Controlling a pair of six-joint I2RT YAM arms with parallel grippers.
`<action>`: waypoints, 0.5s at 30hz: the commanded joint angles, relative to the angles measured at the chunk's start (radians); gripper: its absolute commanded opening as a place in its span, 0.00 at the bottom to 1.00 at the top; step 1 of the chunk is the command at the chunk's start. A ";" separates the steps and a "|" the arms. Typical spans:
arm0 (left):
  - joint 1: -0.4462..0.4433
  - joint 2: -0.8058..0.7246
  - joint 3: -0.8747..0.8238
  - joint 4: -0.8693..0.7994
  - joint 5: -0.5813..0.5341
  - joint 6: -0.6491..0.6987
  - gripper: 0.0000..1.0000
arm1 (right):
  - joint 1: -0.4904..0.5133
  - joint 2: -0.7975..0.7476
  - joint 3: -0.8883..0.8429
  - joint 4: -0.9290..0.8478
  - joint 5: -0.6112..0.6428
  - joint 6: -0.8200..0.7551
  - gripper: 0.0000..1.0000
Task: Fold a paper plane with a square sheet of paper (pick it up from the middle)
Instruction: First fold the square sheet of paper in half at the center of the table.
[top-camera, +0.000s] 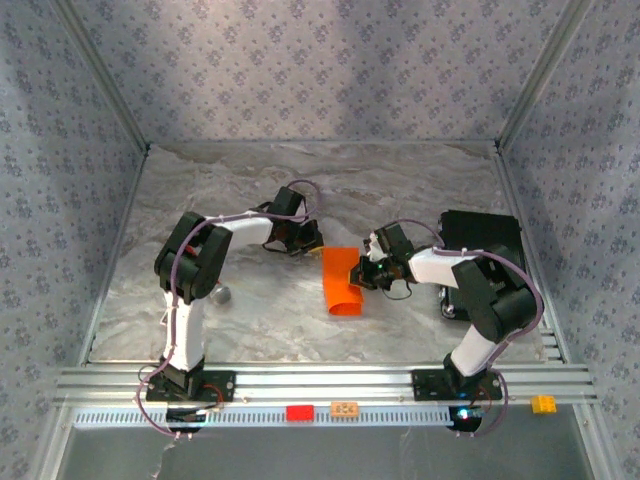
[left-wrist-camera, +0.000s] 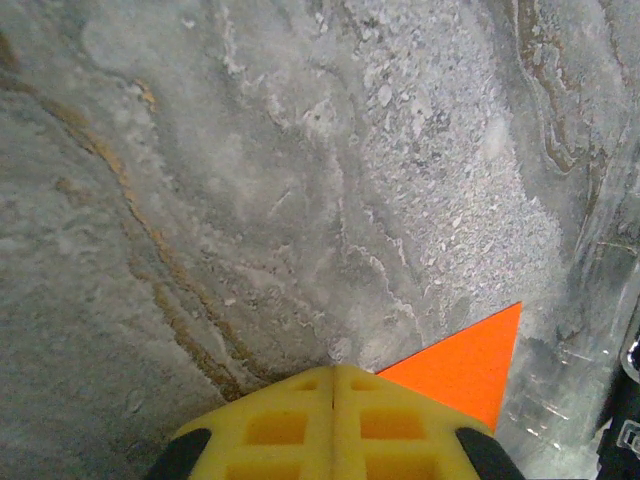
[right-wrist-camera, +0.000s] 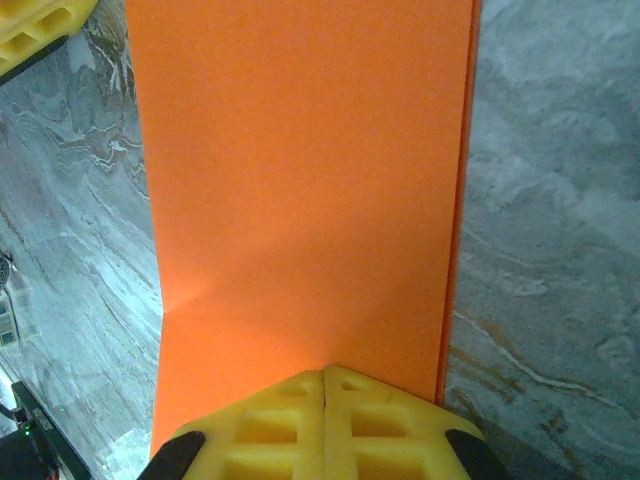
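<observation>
The left gripper (left-wrist-camera: 333, 388) is closed, with its yellow fingers pressed together just at the sheet's far-left corner. I cannot tell if it pins that corner. The square sheet of paper (top-camera: 343, 283) lies on the marble table (top-camera: 200, 200) and looks doubled over, with a rounded near end. I judge that 1 early fold is in hand.

The right gripper (right-wrist-camera: 325, 385) is closed too, its tips on the sheet's right side. The next move calls for pressing the crease flat.

I count 1 sheet and 2 grippers. On the rail in front of the sheet there are 3 small blocks: red block (top-camera: 299, 412), tan block (top-camera: 345, 408), yellow block (top-camera: 543, 403).
</observation>
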 joint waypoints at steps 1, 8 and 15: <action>-0.004 -0.060 0.016 -0.040 -0.046 0.011 0.03 | -0.011 0.021 -0.039 -0.155 0.099 -0.009 0.00; -0.018 -0.129 -0.022 0.004 0.070 0.074 0.02 | -0.017 0.021 -0.036 -0.168 0.102 -0.009 0.00; -0.042 -0.060 -0.019 0.041 0.183 0.085 0.02 | -0.020 0.021 -0.032 -0.166 0.098 -0.010 0.00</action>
